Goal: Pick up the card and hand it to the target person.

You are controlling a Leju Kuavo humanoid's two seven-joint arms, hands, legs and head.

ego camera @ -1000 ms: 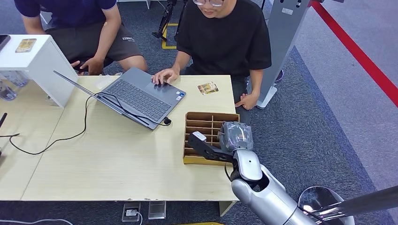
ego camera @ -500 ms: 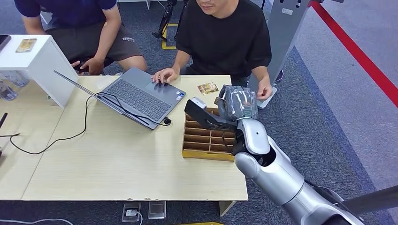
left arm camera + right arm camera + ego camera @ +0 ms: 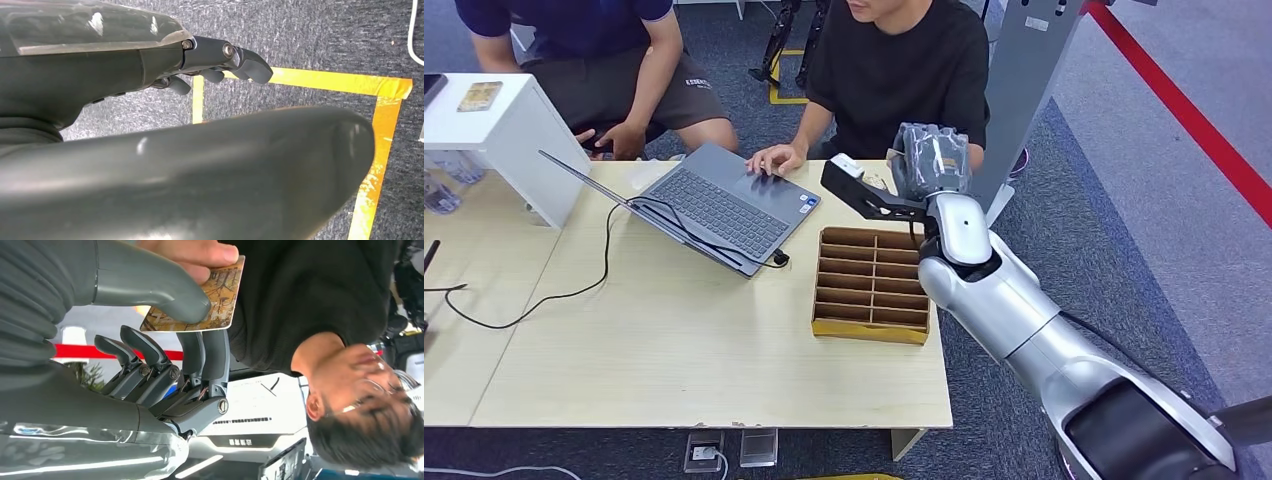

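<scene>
Left hand [image 3: 150,125] hangs low over grey carpet with yellow tape [image 3: 320,80]; fingers loosely curled, not pressed together, holding nothing. On the table [image 3: 674,340], left of the wooden divider tray [image 3: 871,285], sits an open laptop [image 3: 714,205] with a person's hand on it; the tray's slots look bare, nothing visible in them. Right hand [image 3: 932,160] is raised past the tray's far edge, toward the person in the black shirt [image 3: 899,70], so this is the nearer hand by far. In the right wrist view the card [image 3: 200,302] is pinched between thumb and fingers [image 3: 210,355] of the right hand, its long axis running out from the fingers toward the person. The person's hand [image 3: 195,255] already touches the card's outer end, fingertips over its edge. Handover looks nearly done; likely next is loosening the pinch so the card slides out toward the person.
</scene>
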